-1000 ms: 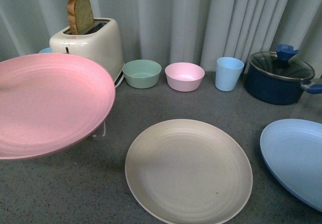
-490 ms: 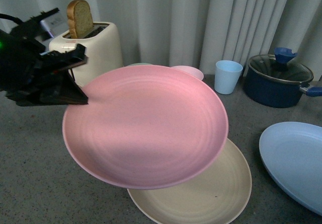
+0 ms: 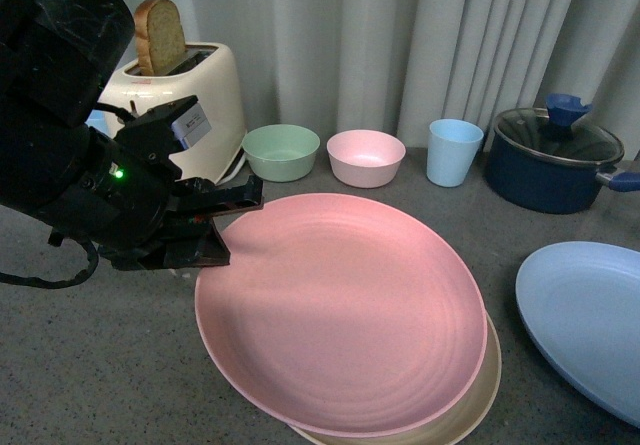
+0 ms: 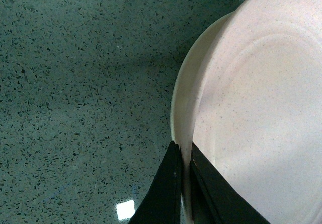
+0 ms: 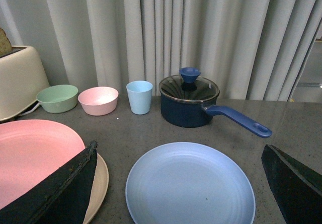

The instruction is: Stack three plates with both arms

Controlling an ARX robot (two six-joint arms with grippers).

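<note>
My left gripper [image 3: 215,227] is shut on the left rim of the pink plate [image 3: 340,310]. The pink plate lies low over the beige plate [image 3: 478,397], which shows only as a crescent at the front right. In the left wrist view the two black fingers [image 4: 168,189] pinch the pink plate's rim [image 4: 261,113], with the beige rim [image 4: 182,90] just outside it. The light blue plate [image 3: 585,315] lies flat at the right. In the right wrist view it [image 5: 188,189] lies between the wide-open fingers of my right gripper [image 5: 181,183], below them.
At the back stand a cream toaster [image 3: 190,85] with a bread slice, a green bowl [image 3: 281,151], a pink bowl [image 3: 366,156], a light blue cup [image 3: 448,151] and a dark blue lidded pot [image 3: 552,157]. Grey curtains hang behind.
My left arm has carried the pink plate from the far left to the right and down, so it now sits low over the beige plate and covers most of it.
</note>
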